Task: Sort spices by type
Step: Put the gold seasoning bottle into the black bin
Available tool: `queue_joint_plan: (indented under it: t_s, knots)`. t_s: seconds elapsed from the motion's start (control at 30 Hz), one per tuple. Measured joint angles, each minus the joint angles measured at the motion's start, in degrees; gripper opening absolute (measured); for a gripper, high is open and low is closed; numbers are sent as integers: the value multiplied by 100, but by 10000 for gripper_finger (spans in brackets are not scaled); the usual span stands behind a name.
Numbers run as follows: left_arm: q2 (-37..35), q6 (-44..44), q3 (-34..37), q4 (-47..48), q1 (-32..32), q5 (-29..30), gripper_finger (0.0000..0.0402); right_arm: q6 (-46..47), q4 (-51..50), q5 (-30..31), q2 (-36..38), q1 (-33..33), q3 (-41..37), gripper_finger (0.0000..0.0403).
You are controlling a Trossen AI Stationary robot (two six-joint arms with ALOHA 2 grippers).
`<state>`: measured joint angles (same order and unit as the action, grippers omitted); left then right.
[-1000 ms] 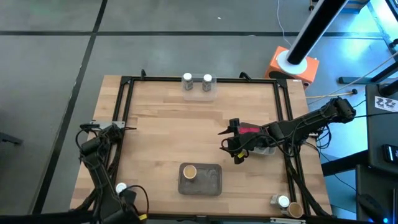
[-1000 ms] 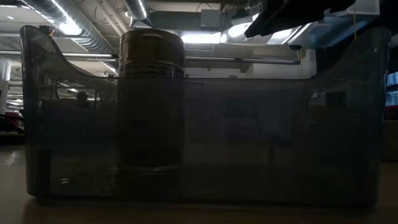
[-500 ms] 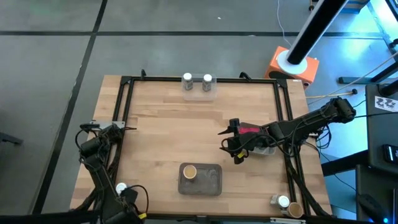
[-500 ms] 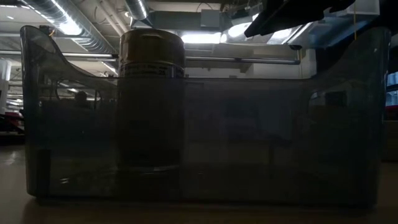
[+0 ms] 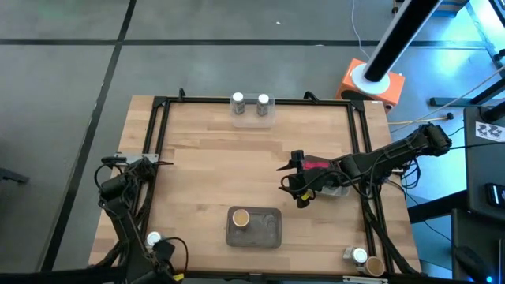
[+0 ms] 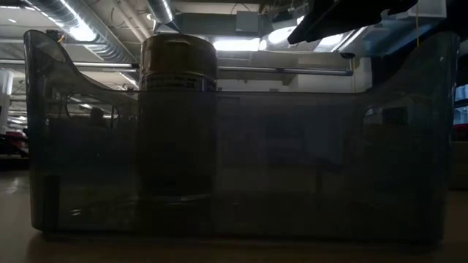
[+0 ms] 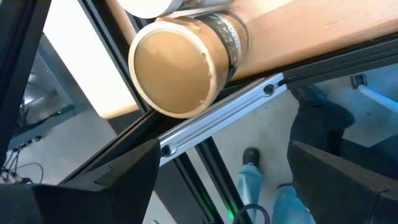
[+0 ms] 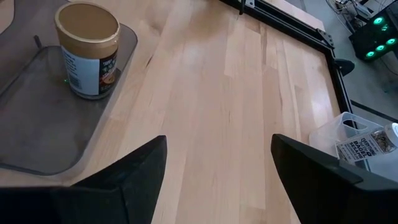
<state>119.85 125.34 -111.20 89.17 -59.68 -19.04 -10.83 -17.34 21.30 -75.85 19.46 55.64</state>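
From above, we've got two white-capped jars parked at the far edge of the worktop and one tan-topped jar in the grey tray at the near side, so sorting looks partly done. More jars sit at the near corners.

Low view: just that tan-topped jar behind the tray wall.

Left wrist: our left gripper hangs released off the near left edge, another tan jar right ahead.

Right wrist: right gripper spread and empty, tray jar well apart.
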Motion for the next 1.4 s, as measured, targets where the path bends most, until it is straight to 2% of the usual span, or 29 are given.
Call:
queue_joint_plan:
  t_s: [0.3, 0.73, 0.93, 1.23, 1.4]
  knots:
    - [0, -154, 0, -16, 4, 330, 333, 26, -4, 0, 0, 0, 0, 289]
    - [-50, -281, -217, 15, 79, 272, 333, 18, -66, 0, 0, 0, 0, 289]
    - [-50, -164, -431, 35, 33, 322, 310, 9, -76, 0, 0, 0, 0, 289]
    - [-50, 110, -408, 78, -248, 466, 296, 7, -78, 0, 0, 0, 0, 289]
    - [-52, 25, -48, 78, -291, 580, 295, 4, -71, 1, 0, 0, 0, 289]
